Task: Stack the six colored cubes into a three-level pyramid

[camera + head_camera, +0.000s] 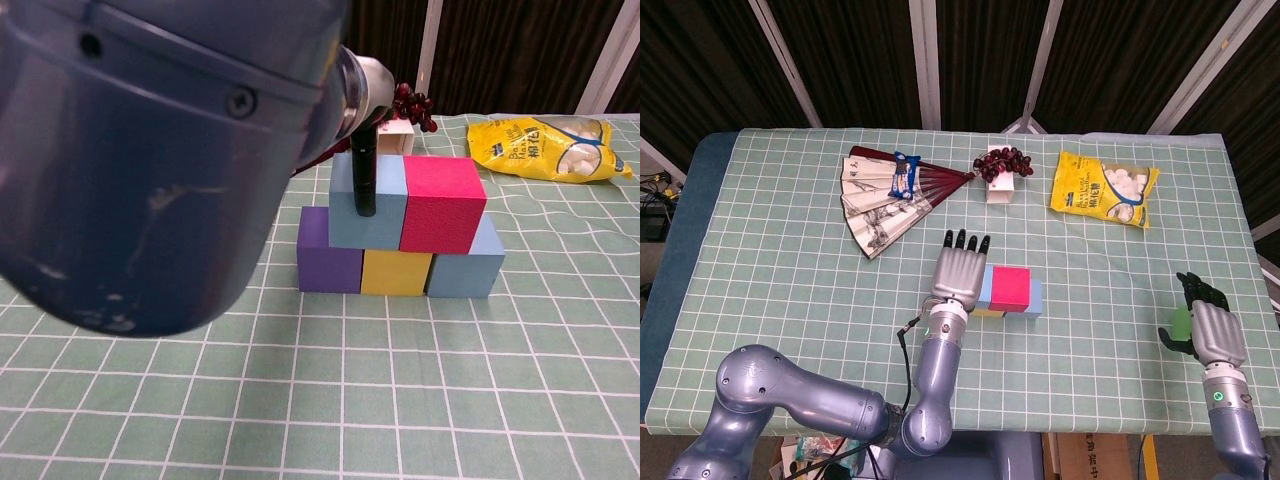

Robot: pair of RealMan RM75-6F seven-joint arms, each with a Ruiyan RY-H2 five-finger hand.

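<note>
On the bench (790, 300) with its green checked cloth stands a small stack of foam cubes. In the chest view the bottom row is a purple foam cube (330, 252), a yellow foam cube (396, 273) and a pale blue foam cube (468, 265), side by side and touching. On top of them sit a grey-blue foam cube (385, 205) and a pink foam cube (442, 202), also touching each other.

The left hand (960, 272) is over the left end of the stack, its fingers (960, 240) stretched out close together and pointing away from the robot. One dark finger hangs down in front of the grey-blue cube in the chest view — I cannot tell if it touches it. This hand holds nothing. The big grey-blue arm fills the left part of the chest view.

Well to the right of the stack, near the bench edge, the right hand (1206, 322) has its fingers curled around a small green foam cube (1181, 324) — only a bit of green shows past the hand.

Behind the stack lie a paper folding fan with dark red ribs (885, 195), a bunch of dark red grapes on a small white box (1002, 165), and a yellow snack bag (1105, 188).
</note>
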